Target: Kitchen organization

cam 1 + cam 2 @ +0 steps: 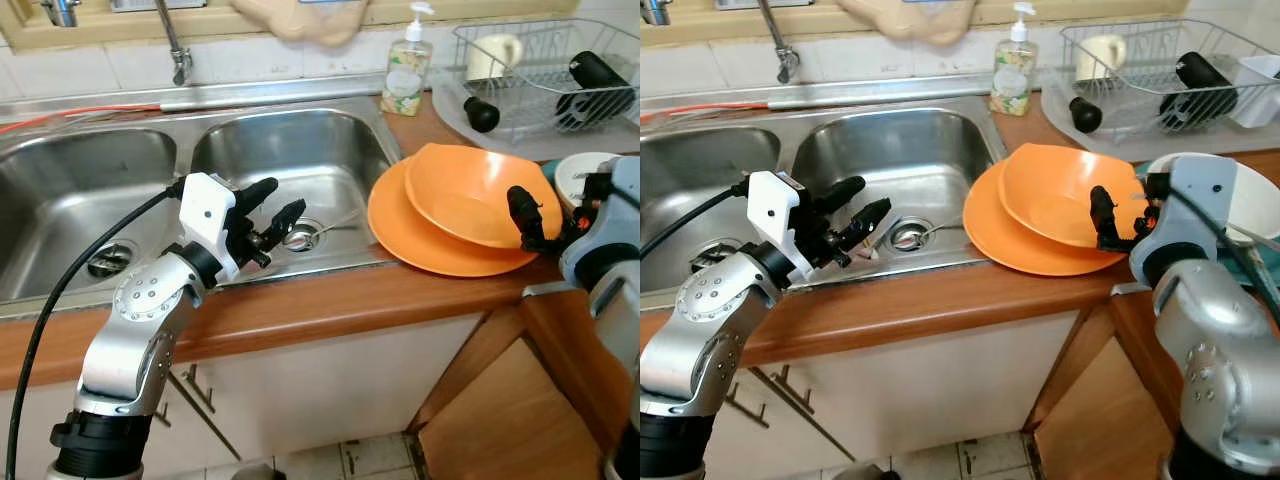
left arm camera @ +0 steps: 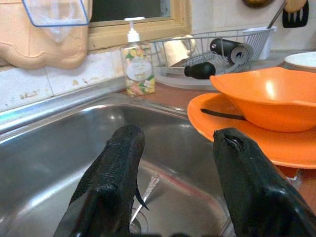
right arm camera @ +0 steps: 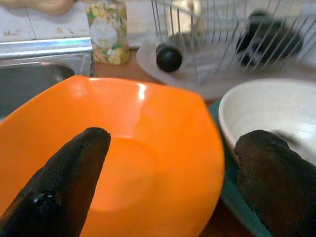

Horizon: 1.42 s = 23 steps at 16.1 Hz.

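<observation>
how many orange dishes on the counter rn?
2. A flat orange plate lies on the wooden counter right of the sink; a deep orange bowl sits on it, tilted. The right gripper is at the bowl's rim. More could hide beneath.

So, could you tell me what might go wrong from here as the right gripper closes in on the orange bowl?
1. The orange bowl sits tilted on the orange plate, which overhangs the sink edge; a push from the open right gripper could slide both towards the basin.
2. The white bowl lies close beside the orange one, so one finger may knock it.
3. The open left gripper hovers over the basin, near the plate's likely path.
</observation>
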### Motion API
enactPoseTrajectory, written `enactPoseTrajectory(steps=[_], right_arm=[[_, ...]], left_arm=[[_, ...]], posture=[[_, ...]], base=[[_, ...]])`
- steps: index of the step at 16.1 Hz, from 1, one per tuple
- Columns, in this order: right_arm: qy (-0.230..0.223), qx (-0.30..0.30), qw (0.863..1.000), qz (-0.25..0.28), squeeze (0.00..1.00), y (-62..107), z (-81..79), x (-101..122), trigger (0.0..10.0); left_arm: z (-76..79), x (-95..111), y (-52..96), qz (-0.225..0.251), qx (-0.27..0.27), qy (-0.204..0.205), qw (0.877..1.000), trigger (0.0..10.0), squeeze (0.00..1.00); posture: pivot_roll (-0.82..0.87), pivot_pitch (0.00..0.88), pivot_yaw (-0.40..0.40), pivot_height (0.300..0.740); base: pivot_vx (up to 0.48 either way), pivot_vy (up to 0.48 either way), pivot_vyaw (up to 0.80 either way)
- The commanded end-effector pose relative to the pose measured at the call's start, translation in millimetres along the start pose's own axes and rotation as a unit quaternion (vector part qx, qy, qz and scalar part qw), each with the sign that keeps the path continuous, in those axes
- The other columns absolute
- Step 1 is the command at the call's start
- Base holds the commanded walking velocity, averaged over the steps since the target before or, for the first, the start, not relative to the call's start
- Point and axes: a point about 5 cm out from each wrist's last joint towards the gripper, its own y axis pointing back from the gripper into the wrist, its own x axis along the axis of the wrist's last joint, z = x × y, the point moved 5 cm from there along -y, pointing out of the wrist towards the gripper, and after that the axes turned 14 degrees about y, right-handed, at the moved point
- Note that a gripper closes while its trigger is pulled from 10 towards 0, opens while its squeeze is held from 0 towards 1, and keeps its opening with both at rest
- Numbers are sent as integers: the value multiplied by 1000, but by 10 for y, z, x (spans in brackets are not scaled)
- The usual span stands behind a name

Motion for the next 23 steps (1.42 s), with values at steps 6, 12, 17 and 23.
enactPoseTrajectory(steps=[6, 12, 17, 23], right_arm=[[-38, 8, 995, -90, 0, -15, 8, -209, 10000], [-31, 4, 996, -88, 0, 78, 84, -41, 10000], [-37, -16, 993, -115, 0, 120, 193, -138, 10000], [-110, 50, 985, -120, 0, 69, -88, -246, 3961]], left_arm=[[89, 3, 33, -13, -14, -9, 1000, 10000, 0], [234, -57, 100, -40, -69, 14, 997, 10000, 0], [375, -135, 180, -75, -121, 31, 989, 10000, 0], [407, -145, 181, -84, -132, 32, 987, 10000, 0]], posture=[[-128, 0, 23, 740], [-137, 0, 33, 740], [-142, 0, 39, 740], [-144, 0, 36, 740]], base=[[0, 0, 0], [0, 0, 0], [0, 0, 0], [0, 0, 0]])
